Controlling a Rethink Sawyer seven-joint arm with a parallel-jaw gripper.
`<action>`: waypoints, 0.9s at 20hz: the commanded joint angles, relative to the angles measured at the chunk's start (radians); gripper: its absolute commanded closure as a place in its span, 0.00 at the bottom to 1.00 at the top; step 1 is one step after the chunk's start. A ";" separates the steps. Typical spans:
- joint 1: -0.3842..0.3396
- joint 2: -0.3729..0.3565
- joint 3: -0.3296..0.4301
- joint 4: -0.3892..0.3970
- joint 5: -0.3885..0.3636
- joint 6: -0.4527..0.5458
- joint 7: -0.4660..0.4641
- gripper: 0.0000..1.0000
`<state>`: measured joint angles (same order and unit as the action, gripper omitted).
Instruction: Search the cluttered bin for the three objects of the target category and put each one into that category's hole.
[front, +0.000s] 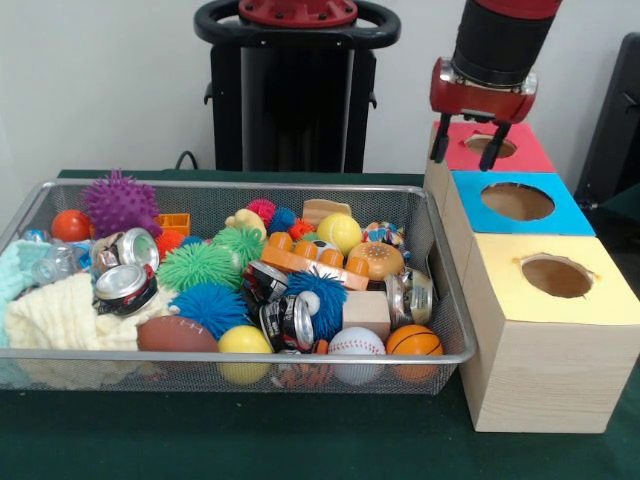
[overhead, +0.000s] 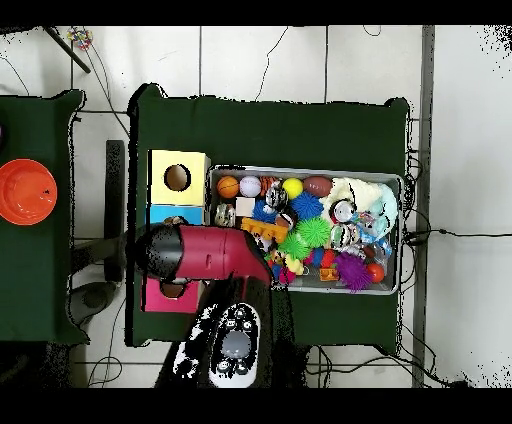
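Three boxes with round holes stand in a row right of the wire bin (front: 30, 215) on the green tabletop (front: 250, 440); the target category is not marked, so which bin items count is a guess. Left end of bin: cream cloth (front: 55, 315) and pale teal cloth, soft, would drape if lifted. Next, crushed cans (front: 125, 285), light, stiff, dented and slick; best pinched across the flattened body. Middle: spiky rubber balls, green (front: 200, 265) and blue (front: 210, 305), squashy and easy to grip anywhere. Front row: brown football (front: 175, 333), yellow ball (front: 245, 340), baseball (front: 356, 343), small basketball (front: 414, 341); round, smooth, likely to roll, so take them across the widest part from straight above. Right of bin: yellow box (front: 545, 330) nearest the camera, blue box (front: 520, 215) behind it, red box (front: 490, 150) farthest. The gripper (front: 467, 148) hangs beside the red box's hole, pointing straight down from the red wrist, released, fingers (front: 438, 145) spread, nothing held. The overhead view shows the arm (overhead: 215, 252) stretched from base across to the boxes, covering parts of the blue and red ones.
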<state>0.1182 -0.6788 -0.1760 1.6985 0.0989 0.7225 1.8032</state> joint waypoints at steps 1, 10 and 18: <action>-0.111 -0.037 0.075 -0.065 -0.086 0.121 -0.095 0.00; -0.314 -0.064 0.173 -0.079 -0.148 0.156 -0.246 0.00; -0.435 -0.071 0.211 -0.161 -0.251 0.201 -0.279 0.00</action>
<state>-0.2541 -0.7542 -0.0922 1.6133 -0.0605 0.8011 1.8032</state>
